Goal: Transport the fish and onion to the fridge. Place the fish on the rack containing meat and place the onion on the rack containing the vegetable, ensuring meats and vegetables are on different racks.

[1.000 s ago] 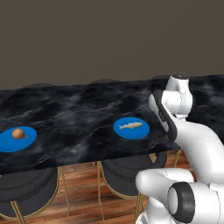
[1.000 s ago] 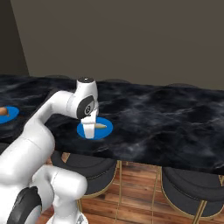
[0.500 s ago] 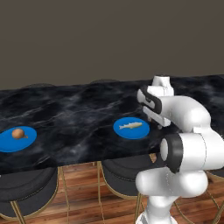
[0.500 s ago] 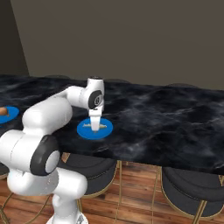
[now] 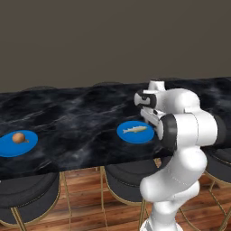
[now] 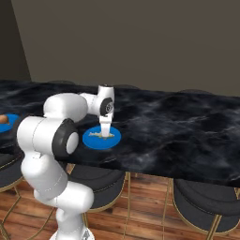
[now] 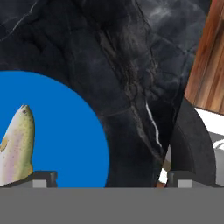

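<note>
Elbow swung round, arm already reaching over table [image 5: 67, 117]. Jaws [image 6: 105, 132] fully open, empty, above fish [image 5: 135, 129] on plate [image 5: 126, 135]. Onion [image 5: 18, 137] far left. Grasp pending.

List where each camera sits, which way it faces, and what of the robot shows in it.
Left base view: behind the arm, to its left, looking forward and down at the counter; the arm rises lower right, the hand open beside the fish; the onion far left.
Right base view: behind right; the arm rises lower left.
Hand view: looks down the fingertips at the blue plate.
All three share fish and plate.
</note>
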Controlling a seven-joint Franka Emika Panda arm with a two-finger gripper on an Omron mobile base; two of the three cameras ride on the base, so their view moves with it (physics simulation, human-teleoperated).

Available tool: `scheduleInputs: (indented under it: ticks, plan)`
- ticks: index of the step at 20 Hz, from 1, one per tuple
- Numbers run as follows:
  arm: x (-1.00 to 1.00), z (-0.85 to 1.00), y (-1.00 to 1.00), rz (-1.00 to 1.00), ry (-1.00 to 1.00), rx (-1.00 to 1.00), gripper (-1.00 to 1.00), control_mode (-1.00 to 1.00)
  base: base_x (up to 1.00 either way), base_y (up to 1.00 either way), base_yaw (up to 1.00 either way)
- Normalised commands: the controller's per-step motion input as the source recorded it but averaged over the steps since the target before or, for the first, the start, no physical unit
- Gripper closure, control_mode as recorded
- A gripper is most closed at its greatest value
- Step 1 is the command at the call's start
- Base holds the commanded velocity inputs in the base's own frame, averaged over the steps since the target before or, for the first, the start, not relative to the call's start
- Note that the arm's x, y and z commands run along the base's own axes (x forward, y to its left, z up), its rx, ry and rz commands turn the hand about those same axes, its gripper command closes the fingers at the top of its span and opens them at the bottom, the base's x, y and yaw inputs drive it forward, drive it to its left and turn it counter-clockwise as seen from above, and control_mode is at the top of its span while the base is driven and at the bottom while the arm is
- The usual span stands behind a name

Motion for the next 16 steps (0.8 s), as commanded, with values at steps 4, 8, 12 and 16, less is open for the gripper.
scheduleInputs:
  ticks: [4, 8, 12, 16]
  plan:
    - [0.54, -0.41, 0.16, 0.0, 0.0, 0.0, -1.0, -1.0, 0.0, 0.0, 0.0]
    - [0.46, -0.38, 0.16, 0.0, 0.0, 0.0, -1.0, -1.0, 0.0, 0.0, 0.0]
    - [0.41, -0.34, 0.14, 0.0, 0.0, 0.0, -1.0, -1.0, 0.0, 0.0, 0.0]
    - [0.39, -0.33, 0.03, 0.0, 0.0, 0.0, -1.0, -1.0, 0.0, 0.0, 0.0]
